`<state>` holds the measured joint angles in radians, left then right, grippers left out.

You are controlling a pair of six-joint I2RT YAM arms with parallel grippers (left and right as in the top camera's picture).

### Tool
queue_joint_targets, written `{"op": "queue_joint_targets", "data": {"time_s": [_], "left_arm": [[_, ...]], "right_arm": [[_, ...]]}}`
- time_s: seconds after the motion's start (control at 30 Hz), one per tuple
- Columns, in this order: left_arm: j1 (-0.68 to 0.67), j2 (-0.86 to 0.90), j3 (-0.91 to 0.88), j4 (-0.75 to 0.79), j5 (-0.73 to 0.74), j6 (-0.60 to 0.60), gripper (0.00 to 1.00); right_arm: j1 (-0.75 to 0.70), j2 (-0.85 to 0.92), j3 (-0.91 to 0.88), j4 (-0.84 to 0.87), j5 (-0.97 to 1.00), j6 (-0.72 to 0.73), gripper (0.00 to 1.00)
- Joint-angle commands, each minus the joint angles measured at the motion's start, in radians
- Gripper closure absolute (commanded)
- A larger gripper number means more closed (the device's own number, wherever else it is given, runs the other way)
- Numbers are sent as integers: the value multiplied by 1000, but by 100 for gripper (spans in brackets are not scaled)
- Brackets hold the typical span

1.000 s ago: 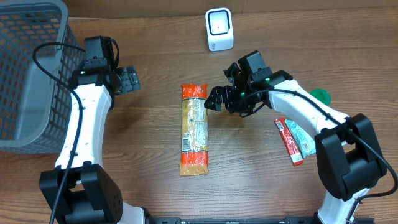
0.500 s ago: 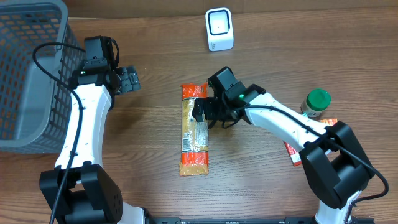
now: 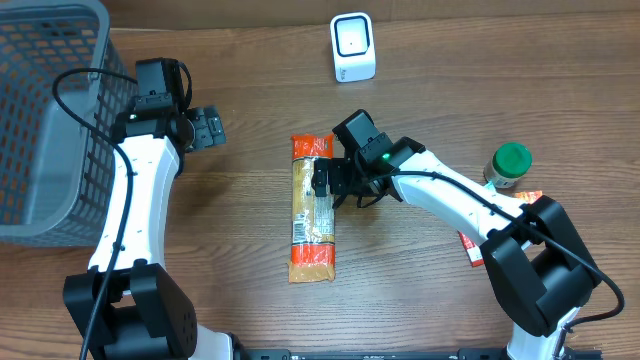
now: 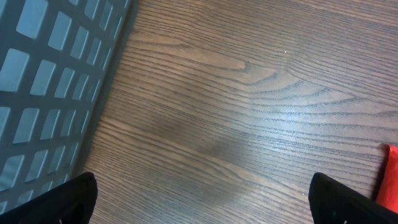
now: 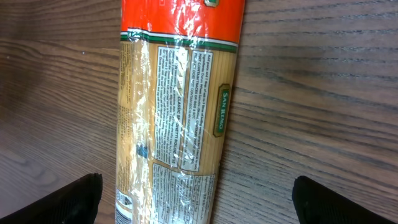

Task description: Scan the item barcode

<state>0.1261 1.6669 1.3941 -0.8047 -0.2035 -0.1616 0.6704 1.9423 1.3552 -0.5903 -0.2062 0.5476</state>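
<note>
The pasta packet (image 3: 312, 210) lay lengthwise at frame centre, below the scanner (image 3: 353, 47). The right gripper (image 3: 325, 182) hung over its upper half, jaws apart. The left gripper (image 3: 212, 128), upper left, gaped too.

- grey mesh basket (image 3: 30, 150), far left on the table
- green-lidded jar (image 3: 510, 163), upright, right side
- red packet (image 3: 472, 250) near the jar, mostly hidden
- wood-grain table (image 3: 250, 80)

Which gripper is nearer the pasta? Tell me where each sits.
Right. The right gripper is directly over the pasta; the left gripper is well off to the side, by the basket.
</note>
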Motion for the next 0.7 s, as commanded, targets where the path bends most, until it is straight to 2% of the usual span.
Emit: {"op": "queue_joint_targets", "data": {"time_s": [0.0,0.17,0.33,0.4,0.47,0.5,0.53,0.57,0.6,0.67], "left_arm": [[-2,1,16,0,-6,-3,0],[-2,1,16,1,31,-4,0],[-2,1,16,5,284,-141,0],[-2,1,16,-34,398,-137,0],[-3,1,16,-72,443,-138,0],[-3,1,16,-97,446,-137,9],[-5,1,15,-129,445,-126,33],[-7,1,14,-151,440,-119,77],[-10,1,10,-175,431,-117,96],[-19,1,-10,-201,433,-107,96]], "right_arm": [[6,-11,-8,3,14,6,0],[6,-11,-8,18,34,6,0],[6,-11,-8,4,33,6,0],[6,-11,-8,-5,33,6,0],[6,-11,-8,-1,34,6,0],[6,-11,-8,2,34,6,0],[6,-11,-8,3,34,6,0],[6,-11,-8,3,34,6,0],[6,-11,-8,2,34,6,0],[6,-11,-8,2,34,6,0]]}}
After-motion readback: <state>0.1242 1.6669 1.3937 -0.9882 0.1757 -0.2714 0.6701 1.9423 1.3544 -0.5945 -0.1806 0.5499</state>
